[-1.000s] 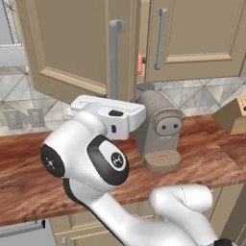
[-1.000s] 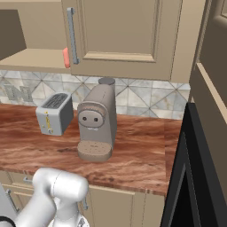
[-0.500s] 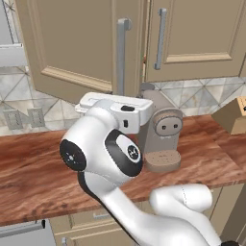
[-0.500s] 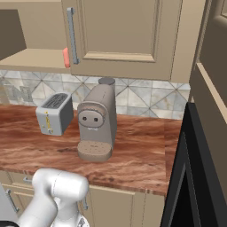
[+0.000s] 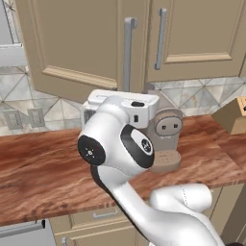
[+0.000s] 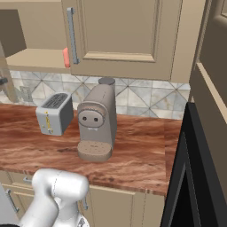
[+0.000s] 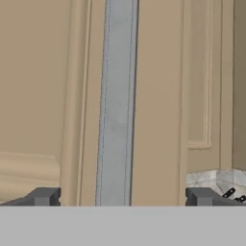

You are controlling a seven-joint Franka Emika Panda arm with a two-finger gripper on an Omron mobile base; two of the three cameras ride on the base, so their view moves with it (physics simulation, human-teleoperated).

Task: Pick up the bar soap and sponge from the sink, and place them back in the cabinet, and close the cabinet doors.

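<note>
In the hand view my gripper [image 7: 122, 197] is open, its fingertips [image 7: 45, 196] on either side of the silver bar handle [image 7: 115, 105] of the left cabinet door [image 7: 43, 86], close in front of it. From the left base, that door [image 5: 72, 43] stands partly swung out, with its handle [image 5: 129, 53] just above my white hand. The right door [image 5: 197, 33] looks shut or nearly so. The bar soap [image 6: 65, 56] lies on the cabinet shelf [image 6: 31, 60], peeking past the right door's edge. The sponge and the sink are out of view.
A tan coffee machine [image 6: 97, 122] and a grey toaster [image 6: 54, 113] stand on the wood counter [image 6: 142, 150] under the cabinet. A knife block [image 5: 235, 115] sits at the right end. A tall dark appliance [image 6: 190, 177] borders the counter's right.
The left door has swung to the right, toward shut. My hand has moved right and up along with its handle. The jaws have stayed open.
</note>
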